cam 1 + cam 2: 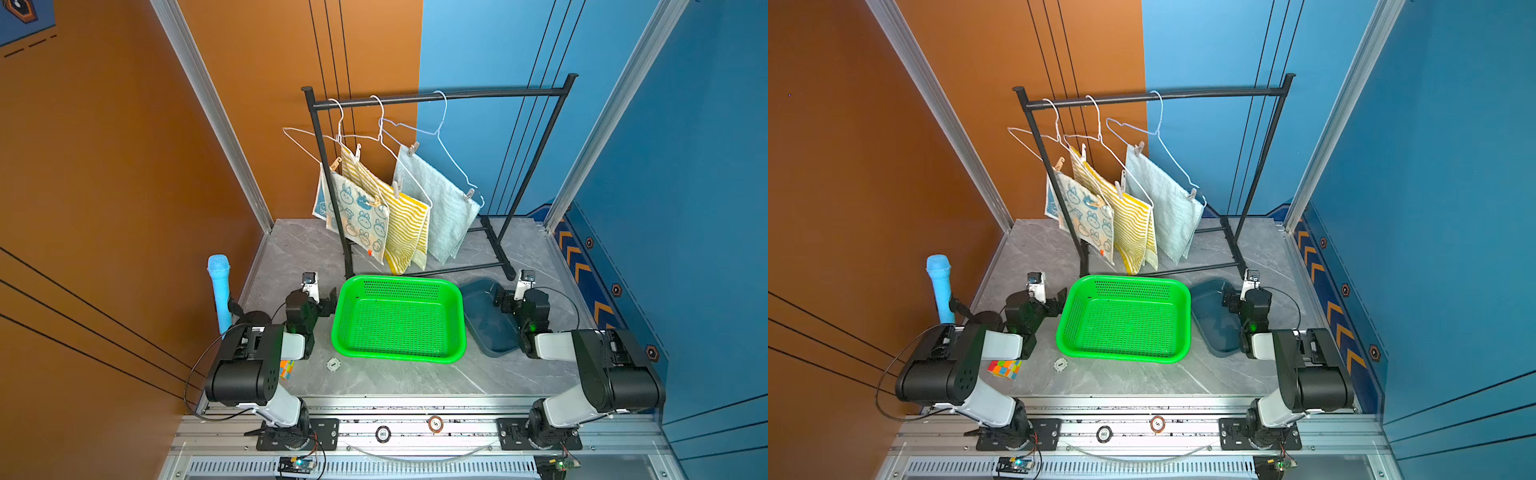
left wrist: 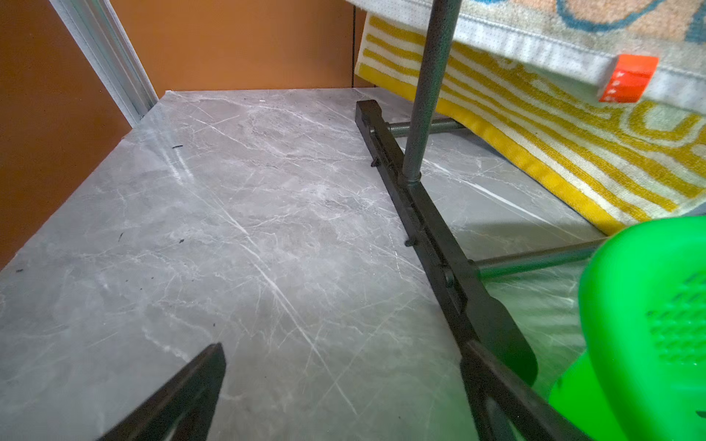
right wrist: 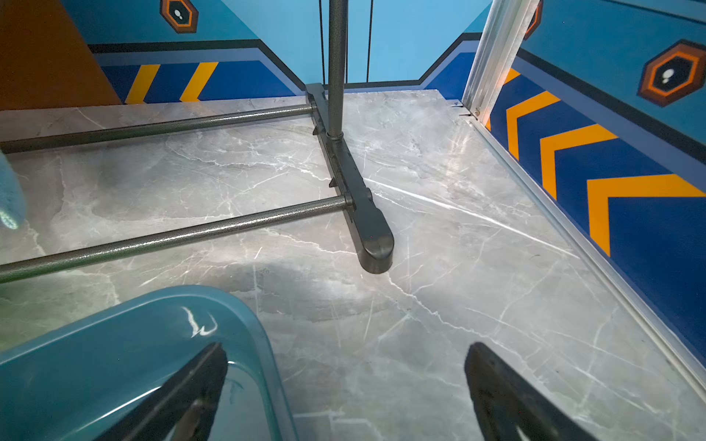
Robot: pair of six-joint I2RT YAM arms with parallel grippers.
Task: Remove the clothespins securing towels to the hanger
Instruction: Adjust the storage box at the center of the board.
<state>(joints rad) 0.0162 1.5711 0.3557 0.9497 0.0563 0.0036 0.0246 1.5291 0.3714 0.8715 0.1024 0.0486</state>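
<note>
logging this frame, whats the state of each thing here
clothespins: all six clipped on, two per towel
bunny towel: hanging, pinned
striped towel: hanging, pinned
blue-green towel: hanging, pinned
green basket: empty
blue tray: empty where visible
left end effector: open, holding nothing
right end effector: open, holding nothing

Bkgd: orange wall, blue wall, marble tbl.

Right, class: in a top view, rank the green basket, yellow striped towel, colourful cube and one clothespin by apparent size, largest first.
1. green basket
2. yellow striped towel, partly covered by the bunny towel
3. colourful cube
4. clothespin
</note>
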